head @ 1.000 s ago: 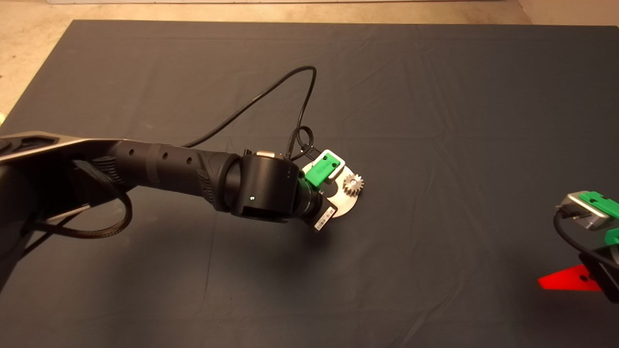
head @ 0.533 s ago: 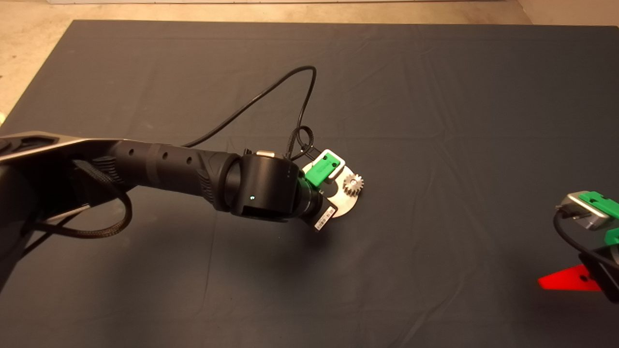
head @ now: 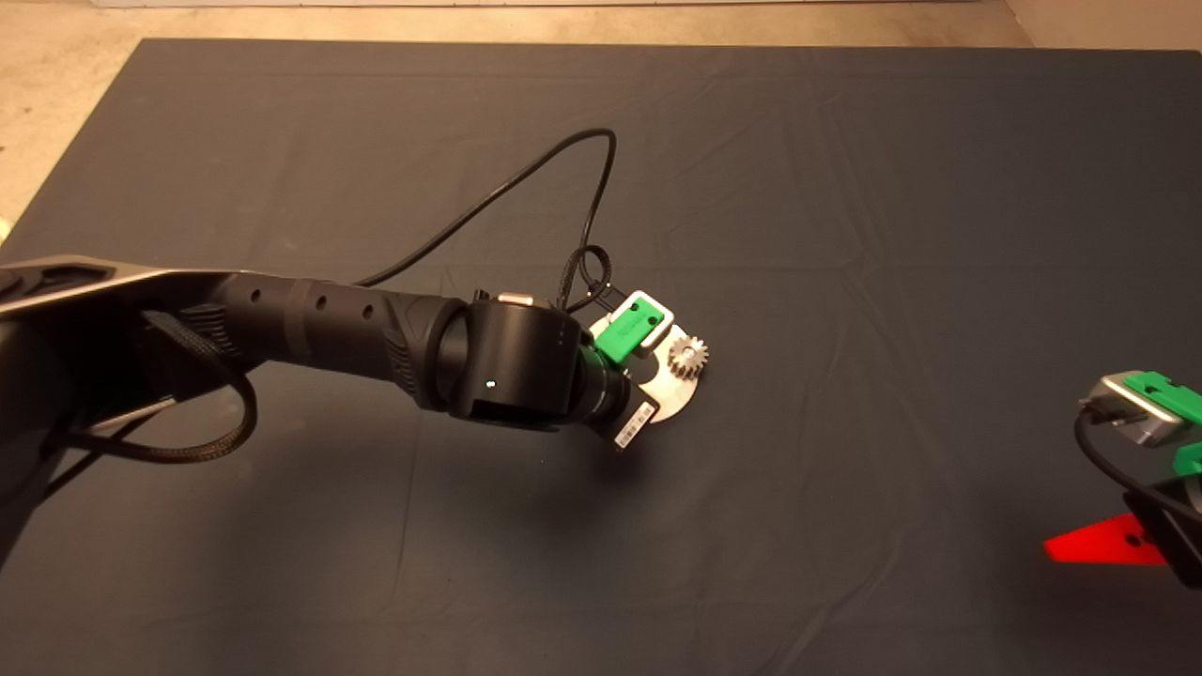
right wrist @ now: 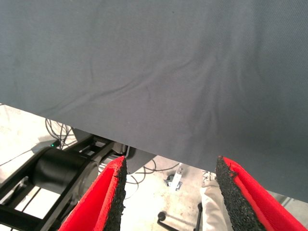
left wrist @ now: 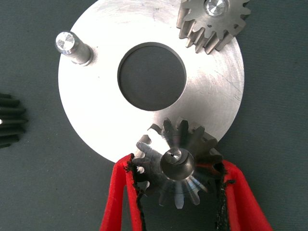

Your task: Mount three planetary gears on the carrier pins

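Dark grey mat point(head: 845, 235) covers the table; cloth shows shallow creases and wrinkles across its surface. Beige floor point(head: 56, 113) visible past the far and left mat edges.

Lying directly on the mat:
- 1 flat silver disc point(left wrist: 96, 115) with large centre hole, near mat centre. It carries 3 upright pins.
- 1 loose dark gear point(left wrist: 9, 120), just beside the disc rim, apart from it, only partly in the left wrist view.

Right wrist view: mat point(right wrist: 168, 72) runs to its edge; beyond it, pale floor with black equipment and cables point(right wrist: 62, 168).
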Motion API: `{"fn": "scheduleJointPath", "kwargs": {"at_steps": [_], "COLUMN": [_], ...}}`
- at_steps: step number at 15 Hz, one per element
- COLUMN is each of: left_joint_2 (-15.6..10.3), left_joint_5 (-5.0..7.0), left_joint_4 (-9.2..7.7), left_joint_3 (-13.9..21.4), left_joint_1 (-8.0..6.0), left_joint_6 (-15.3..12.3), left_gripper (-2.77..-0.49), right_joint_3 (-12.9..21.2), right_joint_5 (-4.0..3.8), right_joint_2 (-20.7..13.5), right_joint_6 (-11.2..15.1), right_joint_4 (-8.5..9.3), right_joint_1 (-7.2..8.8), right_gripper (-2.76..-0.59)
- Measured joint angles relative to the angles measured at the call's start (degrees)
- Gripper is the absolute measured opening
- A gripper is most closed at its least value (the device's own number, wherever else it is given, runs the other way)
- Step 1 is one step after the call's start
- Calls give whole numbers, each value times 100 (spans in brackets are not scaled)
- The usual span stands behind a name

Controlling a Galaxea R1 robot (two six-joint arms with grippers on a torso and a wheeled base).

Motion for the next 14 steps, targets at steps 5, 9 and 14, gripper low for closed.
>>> {"fn": "scheduleJointPath", "kwargs": {"at_steps": [5,9,14], "left_joint_2": [29,24,11], "left_joint_5": [-129,-121,-124], "left_joint_4": [2,11,7], "left_joint_3": [0,0,2], "left_joint_1": [7,27,27], "left_joint_6": [2,8,44], "left_gripper": [-271,-271,-271], "right_joint_3": [0,0,-3], "right_joint_5": [66,72,80], "right_joint_2": [-33,-48,-80], "right_joint_6": [1,1,1], "right_joint_4": [0,0,0], "right_joint_1": [0,0,0], "right_gripper": [-202,-202,-202]}}
